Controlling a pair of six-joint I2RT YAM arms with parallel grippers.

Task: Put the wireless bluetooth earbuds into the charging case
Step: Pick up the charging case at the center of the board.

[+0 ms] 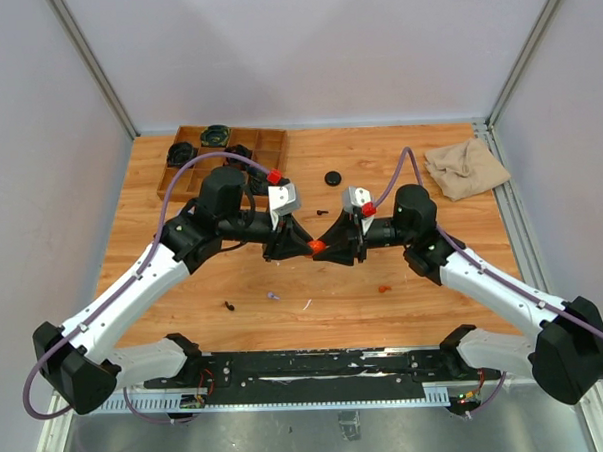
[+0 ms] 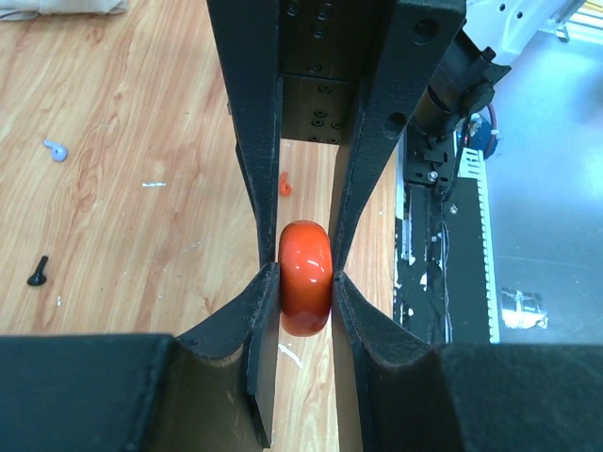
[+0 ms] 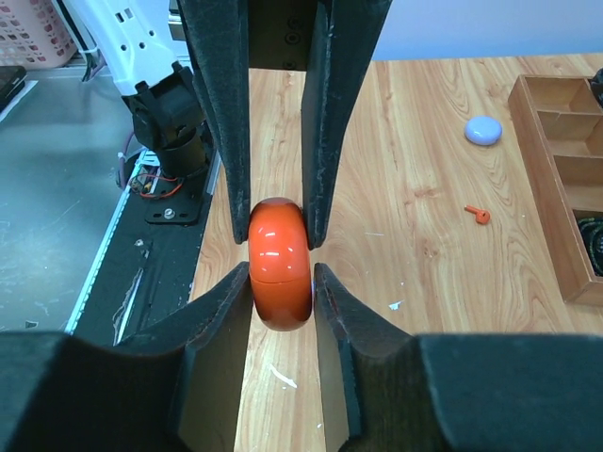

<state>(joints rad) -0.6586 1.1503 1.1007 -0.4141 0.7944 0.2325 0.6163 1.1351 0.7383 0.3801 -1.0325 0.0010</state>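
Glossy orange-red charging case, clenched by left pincer, with right pincer around it but not yet closed. Orange-red earbud, lavender earbud and black earbud lie loose on the counter.

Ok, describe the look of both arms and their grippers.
Both arms alike: the left arm and right arm have white lower links, black upper joints, a purple cable with a red plug, and a grey wrist block. The left gripper and right gripper have matte black, wedge-shaped fingers.
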